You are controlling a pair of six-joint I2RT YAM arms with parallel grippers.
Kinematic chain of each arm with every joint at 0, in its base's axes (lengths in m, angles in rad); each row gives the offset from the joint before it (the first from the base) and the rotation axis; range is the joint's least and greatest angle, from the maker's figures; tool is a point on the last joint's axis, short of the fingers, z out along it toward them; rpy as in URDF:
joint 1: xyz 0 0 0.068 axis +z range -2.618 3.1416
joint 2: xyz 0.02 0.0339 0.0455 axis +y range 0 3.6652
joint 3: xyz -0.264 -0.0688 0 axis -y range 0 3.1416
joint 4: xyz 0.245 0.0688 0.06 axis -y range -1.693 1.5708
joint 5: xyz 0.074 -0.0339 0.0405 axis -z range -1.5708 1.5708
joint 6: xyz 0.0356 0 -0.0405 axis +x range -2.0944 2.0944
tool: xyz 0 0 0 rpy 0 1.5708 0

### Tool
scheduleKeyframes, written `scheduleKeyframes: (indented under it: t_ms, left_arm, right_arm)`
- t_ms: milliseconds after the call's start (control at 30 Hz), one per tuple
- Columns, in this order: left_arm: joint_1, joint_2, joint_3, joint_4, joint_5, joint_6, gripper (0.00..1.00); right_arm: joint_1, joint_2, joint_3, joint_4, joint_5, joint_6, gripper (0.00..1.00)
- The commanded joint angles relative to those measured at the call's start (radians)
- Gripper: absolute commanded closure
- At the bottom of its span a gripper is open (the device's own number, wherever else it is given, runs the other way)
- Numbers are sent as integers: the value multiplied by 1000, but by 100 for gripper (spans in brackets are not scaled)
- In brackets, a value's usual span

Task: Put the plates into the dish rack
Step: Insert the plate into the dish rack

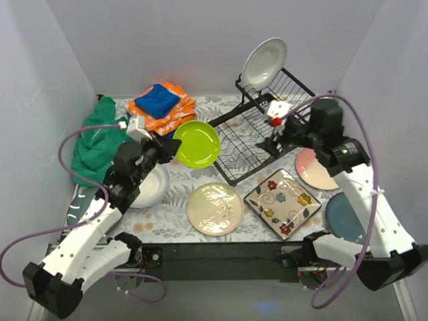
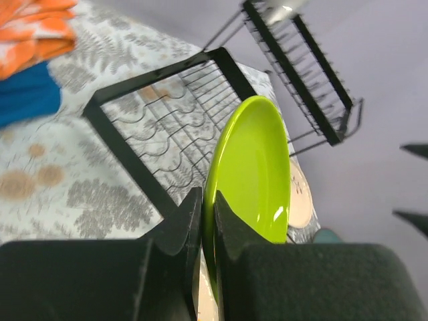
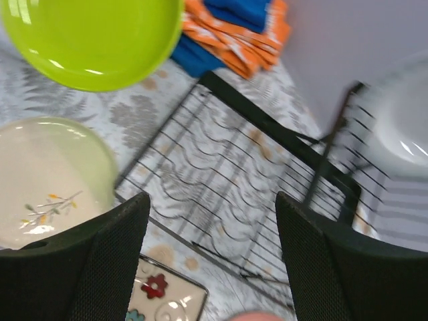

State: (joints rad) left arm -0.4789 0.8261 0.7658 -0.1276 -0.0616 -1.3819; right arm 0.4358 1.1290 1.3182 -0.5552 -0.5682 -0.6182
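My left gripper [image 1: 171, 147] is shut on the rim of the small lime green plate [image 1: 197, 144] and holds it raised, just left of the black wire dish rack [image 1: 249, 131]. In the left wrist view the fingers [image 2: 189, 221] pinch the plate's edge [image 2: 254, 170], with the rack's lower tray [image 2: 167, 127] beyond. A white plate [image 1: 264, 61] stands in the rack's raised section. My right gripper [image 1: 273, 144] is open and empty above the lower tray [image 3: 247, 180]. The cream-green floral plate [image 1: 214, 208], square flowered plate [image 1: 282, 202], pink-and-cream plate [image 1: 313, 171], a dark teal plate [image 1: 344, 214] and another white plate [image 1: 152, 188] lie on the table.
Folded orange and blue cloths [image 1: 162, 103] lie at the back left, with a green cloth [image 1: 93, 144] beside them along the left wall. Grey walls close in the table at the back and both sides.
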Motion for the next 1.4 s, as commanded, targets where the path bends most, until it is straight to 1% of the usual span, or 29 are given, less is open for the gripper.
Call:
scheduleKeyframes:
  t_ms: [0,33,67,100,167,200,233,267,300,367,400,500,533,567,600,667,700,733,767,867,900,1000,1100,1133,1233,1367]
  left_arm:
    - [5,125,165,150,218,282,100]
    - [5,152,228,161,255,312,100]
    - [5,212,256,184,273,334,100]
    - [3,241,292,193,288,358,100]
    - [3,339,397,212,315,415,100]
    - [0,378,432,217,330,440,100]
    - [-1,408,464,223,354,470,100]
    - [-3,439,534,239,362,483,100]
    - [-6,508,567,246,371,497,100]
    - [-10,577,674,253,391,538,100]
    - [-15,637,714,255,396,550,100]
    - [-38,725,832,279,421,633,100]
    - [-44,786,864,281,418,650,100]
    - [-52,815,906,281,414,684,100]
    - [-64,847,972,281,410,695,100]
    - [-73,936,1050,281,404,718,100]
    - [-88,965,1125,283,387,747,100]
    - [-93,993,1162,283,378,757,100]
    - [-99,1054,1196,283,365,765,100]
    - [-133,1157,1323,307,306,805,100]
    - [-139,1180,1357,344,268,822,100]
    - [-165,1261,1408,411,194,871,100]
    - [-193,1343,1483,457,161,909,100]
    - [-199,1363,1497,500,128,940,100]
    - [-219,1413,1508,586,74,989,100]
    - [-240,1472,1543,661,-7,1049,100]
  right_arm:
    - [-193,-81,52,-34,53,101,19]
    - [-230,-87,52,-28,65,121,19]
    - [-273,-98,50,-19,70,144,19]
    - [-369,-106,35,-5,67,206,19]
    - [-474,-133,7,50,57,295,19]
    - [-556,-139,-22,69,67,329,19]
    - [-596,-147,-39,104,67,356,20]
    - [-633,-161,-56,121,73,395,20]
    - [-681,-164,-82,132,85,414,20]
    - [-738,-166,-105,158,100,448,20]
    - [-756,-164,-115,167,99,459,20]
    - [-816,-156,-161,196,58,485,20]
    - [-831,-158,-190,215,32,492,20]
    - [-862,-159,-201,225,21,503,20]
    - [-877,-158,-212,233,8,508,20]
    - [-910,-158,-240,256,-25,525,20]
    - [-916,-158,-247,271,-32,529,20]
    - [-922,-159,-255,276,-47,532,21]
    - [-928,-158,-267,278,-48,535,20]
    - [-931,-149,-275,281,-55,532,21]
    - [-931,-146,-278,281,-55,532,21]
    - [-936,-135,-281,281,-65,535,21]
    - [-937,-126,-280,282,-71,540,21]
    - [-937,-123,-280,281,-78,541,22]
    - [-939,-118,-284,282,-91,546,22]
    - [-939,-109,-295,282,-102,549,22]
